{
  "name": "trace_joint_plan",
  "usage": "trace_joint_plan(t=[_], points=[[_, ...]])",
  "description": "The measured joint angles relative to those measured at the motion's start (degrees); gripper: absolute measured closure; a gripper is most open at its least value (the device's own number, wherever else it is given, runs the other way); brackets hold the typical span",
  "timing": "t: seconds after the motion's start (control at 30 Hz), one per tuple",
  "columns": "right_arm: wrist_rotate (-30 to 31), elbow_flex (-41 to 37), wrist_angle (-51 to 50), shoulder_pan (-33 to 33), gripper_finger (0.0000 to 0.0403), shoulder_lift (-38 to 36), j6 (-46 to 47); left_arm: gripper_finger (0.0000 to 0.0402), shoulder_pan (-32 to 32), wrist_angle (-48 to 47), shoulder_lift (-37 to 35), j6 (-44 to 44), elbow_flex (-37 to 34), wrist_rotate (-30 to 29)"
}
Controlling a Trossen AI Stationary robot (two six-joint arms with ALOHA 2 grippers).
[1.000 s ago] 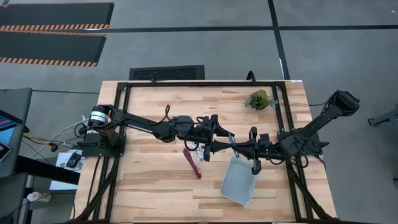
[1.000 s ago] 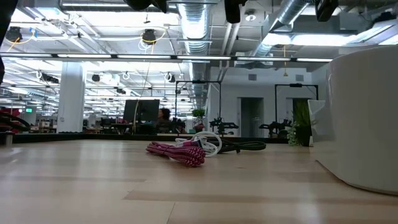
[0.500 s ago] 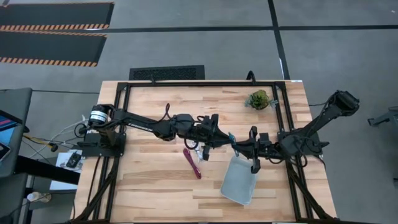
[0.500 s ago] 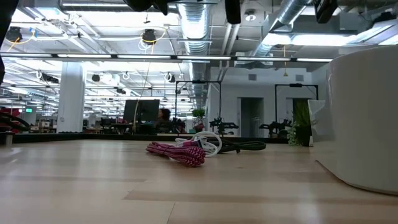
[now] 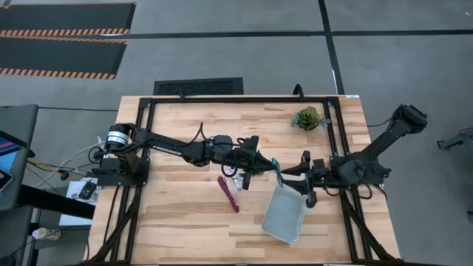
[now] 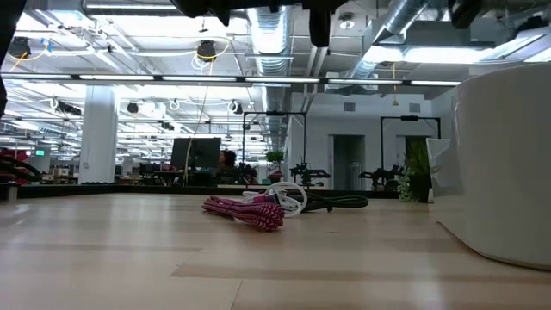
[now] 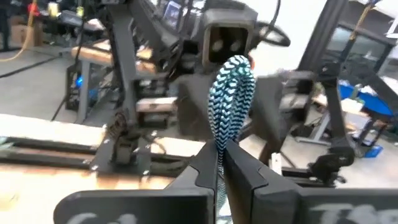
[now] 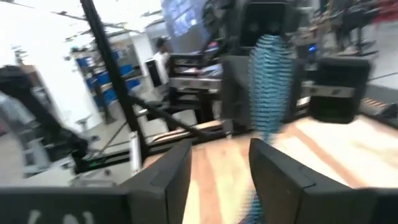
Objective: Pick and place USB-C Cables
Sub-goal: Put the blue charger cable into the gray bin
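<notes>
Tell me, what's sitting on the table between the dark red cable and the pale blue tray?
The white cable: the high view shows it between the dark red cable and the tray.

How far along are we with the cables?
Nothing visibly placed yet: the pale blue tray looks empty from above. In hand: the left gripper is shut on the teal cable, near the tray's far end; the right gripper is open beside it. Left: dark red, white and black cables on the table.

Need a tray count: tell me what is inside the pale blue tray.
The high view shows no cable in the tray. The right arm covers its upper edge. The left pincer holds the teal cable above that edge.
</notes>
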Motion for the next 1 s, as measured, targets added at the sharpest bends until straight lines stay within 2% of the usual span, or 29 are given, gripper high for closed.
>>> trace_joint_plan(t=[0.17, 0.33, 0.5, 0.6, 0.67, 0.77, 0.9, 1.0], points=[[0.0, 0.0, -7.89, 3.01, 0.0197, -5.41, 4.93, 0.0401, 0.11, -0.96, 0.02, 4.05, 0.03, -0.07], [0.12, 0.0, -13.14, 6.65, 0.02, -11.64, 8.46, 0.0401, -2.34, -16.47, 0.04, 19.96, 3.79, -1.54], [1.5, 0.0, -14.71, 9.32, 0.0212, -16.51, 7.57, 0.0401, -7.23, -27.1, 0.05, 34.09, 8.36, -9.06], [3.59, 0.0, -15.72, 10.14, 0.0219, -19.46, 5.53, 0.0401, -9.51, -29.42, 0.11, 37.3, 11.72, -14.65], [5.37, 0.02, -15.76, 10.43, 0.0222, -21.23, 4.95, 0.0401, -10.32, -31.54, 1.1, 32.54, 14.79, -18.65], [6.92, 0.02, -16.02, 10.51, 0.0227, -23.34, 4.96, 0.0401, -10.33, -39.76, 3.34, 16.86, 22.13, -22.44], [7.79, 0.02, -16.07, 10.49, 0.0231, -25.37, 4.96, 0.0401, -9.82, -52.03, 7.21, -2.52, 33.27, -21.11], [7.8, 0.02, -16.02, 10.51, 0.0233, -25.99, 4.98, 0.0401, -10.06, -58.8, 11.21, -7.5, 39.18, -16.79]])
